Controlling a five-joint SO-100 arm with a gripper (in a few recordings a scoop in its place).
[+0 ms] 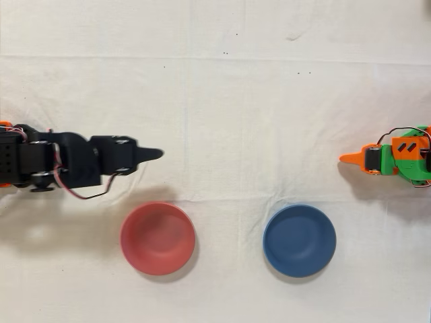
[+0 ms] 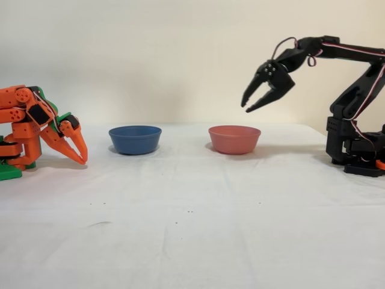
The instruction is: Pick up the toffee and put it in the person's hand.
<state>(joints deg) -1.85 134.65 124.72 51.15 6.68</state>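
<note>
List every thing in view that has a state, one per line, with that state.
black arm's pincer: raised in the air above the table, jaws slightly apart, holding nothing.
red bowl: upright on the cloth, nothing in it.
blue bowl: upright on the cloth, nothing in it.
orange arm: idle, folded down, tips at the cloth.

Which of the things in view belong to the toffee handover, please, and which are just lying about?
Job: black gripper, raised and nearly closed.

Lying about: red bowl; blue bowl; idle orange arm; white tablecloth.
</note>
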